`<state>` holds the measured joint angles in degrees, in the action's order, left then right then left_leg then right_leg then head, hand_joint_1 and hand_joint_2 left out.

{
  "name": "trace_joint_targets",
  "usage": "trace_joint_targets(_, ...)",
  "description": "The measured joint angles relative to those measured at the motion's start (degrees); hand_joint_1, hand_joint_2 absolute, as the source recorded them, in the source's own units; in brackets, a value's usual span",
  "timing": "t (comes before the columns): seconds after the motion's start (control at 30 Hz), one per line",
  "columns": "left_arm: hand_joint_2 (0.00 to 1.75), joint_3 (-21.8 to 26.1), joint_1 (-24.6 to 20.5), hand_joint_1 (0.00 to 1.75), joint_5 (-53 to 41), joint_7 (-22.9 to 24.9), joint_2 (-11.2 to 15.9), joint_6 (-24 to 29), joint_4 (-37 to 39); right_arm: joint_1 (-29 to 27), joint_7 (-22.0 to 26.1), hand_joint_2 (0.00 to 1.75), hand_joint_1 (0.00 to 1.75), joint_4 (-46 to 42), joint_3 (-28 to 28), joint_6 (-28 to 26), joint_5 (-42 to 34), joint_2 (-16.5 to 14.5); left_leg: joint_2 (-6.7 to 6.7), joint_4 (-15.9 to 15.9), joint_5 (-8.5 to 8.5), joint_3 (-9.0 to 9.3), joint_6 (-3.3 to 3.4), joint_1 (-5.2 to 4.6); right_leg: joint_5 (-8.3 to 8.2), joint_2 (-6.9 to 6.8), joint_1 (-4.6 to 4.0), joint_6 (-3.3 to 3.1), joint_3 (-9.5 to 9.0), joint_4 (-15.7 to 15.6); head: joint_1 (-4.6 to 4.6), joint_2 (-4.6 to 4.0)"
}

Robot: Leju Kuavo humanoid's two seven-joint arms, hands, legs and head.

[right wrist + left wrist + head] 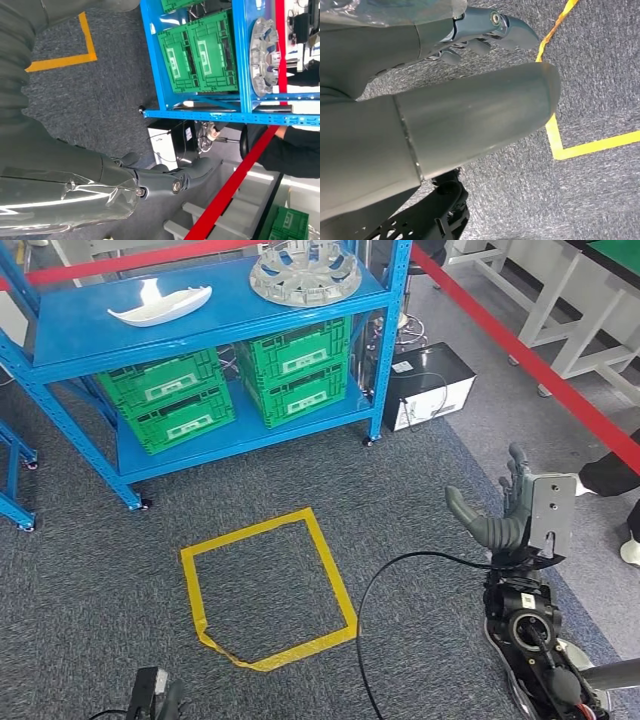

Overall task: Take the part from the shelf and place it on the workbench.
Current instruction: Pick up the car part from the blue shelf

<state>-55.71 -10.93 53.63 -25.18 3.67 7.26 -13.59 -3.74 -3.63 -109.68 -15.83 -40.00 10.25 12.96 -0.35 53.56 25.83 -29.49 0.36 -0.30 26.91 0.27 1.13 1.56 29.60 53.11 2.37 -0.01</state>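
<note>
The silver wheel cover (306, 272) lies flat on the blue shelf's (226, 315) top board, far ahead of the raised right hand (507, 510), whose fingers (515, 480) are apart and empty.

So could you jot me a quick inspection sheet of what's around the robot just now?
Surface: grey carpet with a yellow tape square.
Job's things: white part and silver wheel cover on the blue shelf.
Clutter: green crates below; a black-and-white box beside the shelf.
Hands: right hand raised, open, holds nothing; left hand low, holds nothing.
Cables: black cable hanging from the right wrist.
Surroundings: red barrier tape; a person's sleeve.
</note>
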Motion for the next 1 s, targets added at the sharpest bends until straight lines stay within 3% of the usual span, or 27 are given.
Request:
trace_joint_targets(0.13,0.00,0.0,0.2,0.00,0.0,0.4,0.2,-0.1,0.0,0.0,0.2,1.75,0.00,0.0,-0.1,0.0,0.0,0.0,0.02,0.2,0.21,-0.05,0.63,-0.23,-0.08,-0.02,0.23,0.34,-0.14,-0.3,-0.24,0.00)
trace_joint_targets(0.23,0.00,0.1,0.4,0.00,-0.1,0.9,0.2,-0.2,0.0,0.0,0.4,1.75,0.00,-0.2,0.1,0.0,0.1,0.1,0.21,-1.9,-0.31,1.38,1.03,0.52,1.08,-0.02,0.12,0.76,0.26,1.3,-0.14,0.00)
trace_joint_targets(0.27,0.00,0.1,0.5,0.00,-0.1,1.0,0.2,-0.2,0.0,0.0,0.4,1.75,0.00,-0.3,0.2,0.0,0.2,0.2,0.30,-2.4,-0.43,1.91,1.14,0.79,2.40,-0.02,0.13,0.96,1.55,4.0,0.06,0.00)
trace_joint_targets(0.33,0.00,0.1,0.6,0.00,-0.1,1.0,0.2,-0.2,0.0,-0.2,0.5,1.75,0.00,-0.3,0.3,0.0,0.2,0.3,0.40,-2.6,-0.23,2.37,1.21,0.90,5.52,-0.02,0.30,1.48,6.01,12.2,0.54,0.00)
trace_joint_targets(0.37,0.00,0.1,0.6,0.00,-0.1,1.0,0.2,-0.2,0.0,-0.4,0.5,1.75,0.00,-0.3,0.3,0.0,0.2,0.3,0.39,-2.6,-0.02,2.56,1.07,1.01,6.21,-0.04,0.48,1.77,8.01,15.4,0.71,0.01)
trace_joint_targets(0.4,0.00,0.1,0.7,0.00,-0.2,1.1,0.2,-0.2,0.0,-0.5,0.5,1.75,0.00,-0.3,0.3,0.0,0.2,0.4,0.37,-2.5,0.27,2.82,0.84,1.18,5.75,-0.07,0.70,2.06,9.07,16.6,0.85,0.00)
trace_joint_targets(0.43,0.00,0.1,0.8,0.00,-0.2,1.1,0.1,-0.2,0.0,-0.5,0.5,1.75,0.00,-0.3,0.3,0.0,0.2,0.4,0.32,-2.3,0.68,3.18,0.49,1.46,4.07,-0.12,0.96,2.39,8.86,15.3,0.94,0.00)
trace_joint_targets(0.47,0.00,0.1,0.9,0.00,-0.2,1.1,0.1,-0.2,0.0,-0.6,0.5,1.75,0.00,-0.3,0.3,0.0,0.2,0.4,0.25,-2.0,1.26,3.62,0.01,1.79,1.48,-0.23,1.32,2.84,7.56,11.9,1.06,0.00)
trace_joint_targets(0.5,0.00,0.1,0.9,0.00,-0.2,1.1,0.2,-0.2,0.0,-0.6,0.5,1.75,0.00,-0.3,0.4,0.0,0.2,0.4,0.17,-1.6,1.91,3.95,-0.55,2.03,-0.35,-0.30,1.59,3.40,6.00,8.3,1.31,-0.01)
trace_joint_targets(0.53,0.00,0.1,0.9,0.00,-0.2,1.1,0.3,-0.2,0.0,-0.6,0.5,1.75,0.00,-0.3,0.4,0.0,0.2,0.4,0.11,-0.9,2.60,4.10,-1.16,2.09,-1.49,-0.29,1.78,3.54,4.58,5.1,1.64,-0.01)
trace_joint_targets(0.6,0.00,0.2,0.8,0.00,-0.2,1.1,0.5,-0.2,0.0,-0.7,0.5,1.75,0.00,-0.3,0.3,0.0,0.2,0.4,0.06,-0.1,3.36,3.95,-2.03,1.89,-1.02,-0.11,1.71,2.64,3.64,3.2,1.73,-0.01)
trace_joint_targets(0.63,0.00,0.2,0.8,0.00,-0.2,1.1,0.5,-0.2,0.0,-0.7,0.5,1.75,0.00,-0.4,0.3,0.0,0.2,0.4,0.07,0.1,3.52,3.90,-2.30,1.83,-0.70,0.00,1.60,1.73,3.70,3.3,1.46,-0.01)
trace_joint_targets(0.7,0.00,0.3,0.8,0.00,-0.2,1.1,0.5,-0.2,0.0,-0.8,0.5,1.75,0.00,-0.4,0.4,0.0,0.2,0.4,0.14,0.6,3.96,3.92,-2.65,2.01,-0.13,0.10,1.44,0.55,3.52,3.6,0.62,0.00)
trace_joint_targets(0.77,0.00,0.3,0.7,0.00,-0.2,1.1,0.5,-0.2,0.0,-0.7,0.6,1.75,0.00,-0.5,0.4,0.0,0.2,0.4,0.19,5.2,5.88,1.73,-2.80,2.07,0.37,0.11,1.31,-0.30,2.83,3.5,0.02,0.01)
trace_joint_targets(0.8,0.00,0.3,0.7,0.00,-0.2,1.1,0.5,-0.2,0.0,-0.7,0.6,1.75,0.00,-0.5,0.4,0.0,0.2,0.4,0.20,9.4,7.32,-0.66,-2.75,1.96,0.62,0.08,1.15,-0.65,2.53,3.5,-0.29,0.01)
trace_joint_targets(0.87,0.00,0.3,0.7,0.00,-0.2,1.2,0.5,-0.2,0.0,-0.7,0.6,1.75,0.00,-0.5,0.4,0.0,0.2,0.4,0.20,16.1,9.49,-4.83,-2.62,1.76,0.97,0.05,0.86,-1.09,2.21,3.5,-0.67,0.01)
trace_joint_targets(0.9,0.00,0.3,0.7,0.00,-0.2,1.2,0.5,-0.2,0.0,-0.7,0.6,1.75,0.00,-0.5,0.4,0.0,0.2,0.4,0.20,17.6,9.90,-5.82,-2.58,1.71,1.06,0.05,0.78,-1.19,2.14,3.5,-0.70,0.01)
trace_joint_targets(1.0,0.00,0.3,0.7,0.00,-0.2,1.2,0.5,-0.2,0.0,-0.7,0.6,1.75,0.00,-0.5,0.4,0.0,0.2,0.4,0.20,17.9,9.95,-6.01,-2.57,1.71,1.08,0.05,0.76,-1.21,2.12,3.5,-0.71,0.01)
